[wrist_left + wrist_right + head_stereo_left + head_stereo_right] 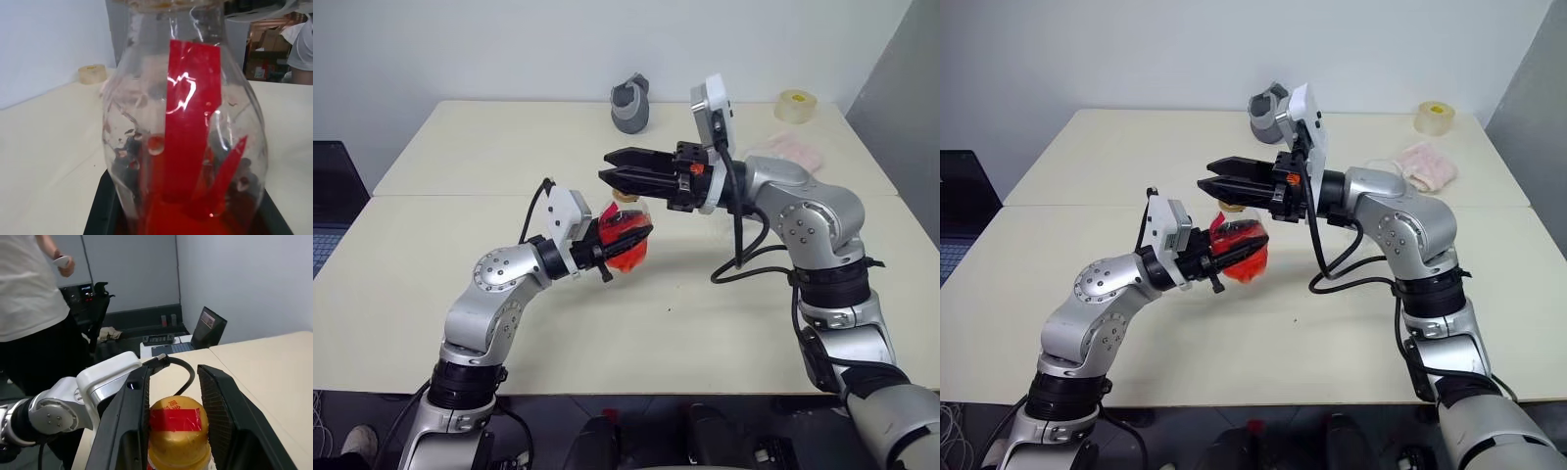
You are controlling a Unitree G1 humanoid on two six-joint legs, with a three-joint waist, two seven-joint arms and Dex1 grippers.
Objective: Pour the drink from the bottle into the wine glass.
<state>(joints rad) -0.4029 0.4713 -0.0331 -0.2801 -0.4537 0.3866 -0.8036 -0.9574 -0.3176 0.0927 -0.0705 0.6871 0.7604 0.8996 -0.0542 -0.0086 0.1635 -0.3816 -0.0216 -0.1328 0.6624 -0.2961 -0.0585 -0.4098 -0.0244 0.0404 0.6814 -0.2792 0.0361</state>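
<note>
Gripping the bottle (628, 238) around its bulbous body, the left pincer (625, 238) holds it up off the bench (460, 157), about mid-way across and toward the near half of the surface. The bottle stands roughly upright, its red label showing between the black fingers and the red-orange drink (195, 218) pooled in its lowest part, as the left wrist view makes plain. Droplets cling to the inside of the clear wall above the liquid.

Reaching in from the right, the right pincer (612, 168) lies level and points toward the left, at the bottle's top. In the right wrist view its two black fingers (222, 406) stand either side of the yellow-orange cap (178, 431), which carries a strip of red tape. The jaws are around the cap; whether they press on it cannot be told.

On the far side of the bench, near its middle, sits a grey jug-like object (631, 103). Toward the far right corner lies a roll of tape (795, 106), and nearer than that a pink-and-white wrapped packet (1427, 164). A seam runs left to right across the bench, splitting it into a far and a near half.

Beyond the bench, the right wrist view takes in a person (29, 289) in a white top standing by an open laptop (205, 330).
</note>
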